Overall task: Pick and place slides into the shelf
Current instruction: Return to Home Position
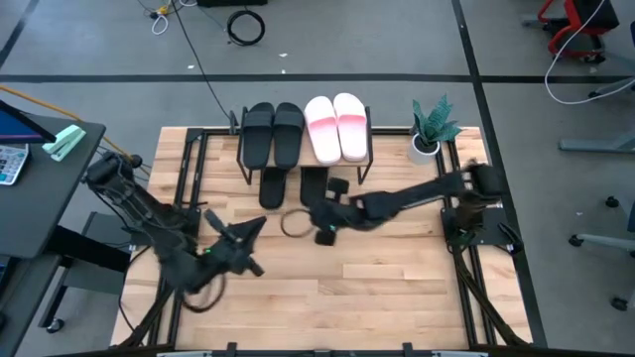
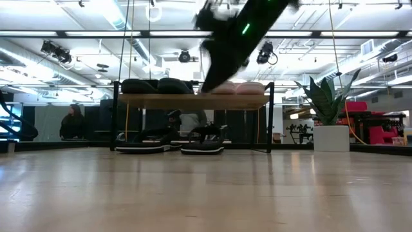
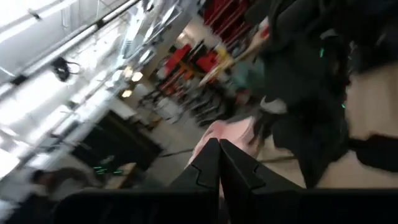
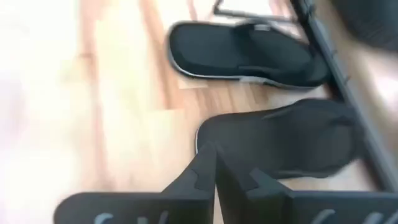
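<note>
All six slides are sitting at the shelf (image 2: 193,100): two black slides (image 1: 260,134) and two pale pink slides (image 1: 322,129) are lying side by side on its plank top, while the last black pair (image 2: 203,148) is resting on the table (image 1: 397,288) beneath it, heels poking out toward the arms. The right gripper (image 4: 215,155) is hanging just above and in front of that lower pair, its fingers pressed together with nothing between them. The left gripper (image 3: 219,152) is hovering over bare table in front of the shelf's left end, apart from it, likewise clenched and empty. A potted plant (image 1: 434,127) is standing just beside the shelf's right end. Judging by how things lie, the placing is looking finished, with only the parking of the arms left to do. Should any slide be needing a nudge, it is likely handling as a light, springy foam piece — the sole bending a little, the wide strap offering the surest place to pinch, the sole's edge the second choice — and it is unlikely to be slipping or breaking.
</note>
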Robot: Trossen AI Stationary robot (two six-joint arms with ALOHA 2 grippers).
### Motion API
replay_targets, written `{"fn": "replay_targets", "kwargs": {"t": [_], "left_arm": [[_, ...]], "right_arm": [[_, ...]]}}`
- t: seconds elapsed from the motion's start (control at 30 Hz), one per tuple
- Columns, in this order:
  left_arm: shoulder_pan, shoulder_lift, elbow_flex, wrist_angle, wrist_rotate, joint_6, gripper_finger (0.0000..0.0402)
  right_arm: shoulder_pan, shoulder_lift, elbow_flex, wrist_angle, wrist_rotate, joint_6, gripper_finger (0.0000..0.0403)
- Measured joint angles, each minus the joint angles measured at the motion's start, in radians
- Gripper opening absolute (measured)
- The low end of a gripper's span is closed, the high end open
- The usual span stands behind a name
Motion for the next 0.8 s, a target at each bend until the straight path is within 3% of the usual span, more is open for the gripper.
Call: {"fn": "replay_targets", "kwargs": {"t": [0.2, 0.5, 0.63, 0.73, 0.8], "left_arm": [[-0.106, -0.15, 0.014, 0.053, -0.001, 0.012, 0.0009], [-0.176, -0.275, 0.011, 0.048, -0.001, -0.039, 0.0031], [-0.176, -0.311, 0.01, 0.042, 0.0, -0.184, 0.0038], [-0.179, -0.337, -0.017, -0.054, 0.104, -0.354, 0.0038], [-0.182, -0.355, -0.047, -0.177, 0.278, -0.513, 0.0036]], "right_arm": [[0.146, -0.289, 0.002, -0.17, 0.002, -0.049, 0.0012], [0.342, -0.656, 0.001, -0.377, -0.008, 0.249, 0.0015], [0.399, -0.737, -0.01, -0.446, 0.024, 0.303, 0.0015], [0.435, -0.769, -0.074, -0.411, 0.087, 0.326, 0.0016], [0.452, -0.778, -0.151, -0.322, 0.095, 0.319, 0.0016]]}}
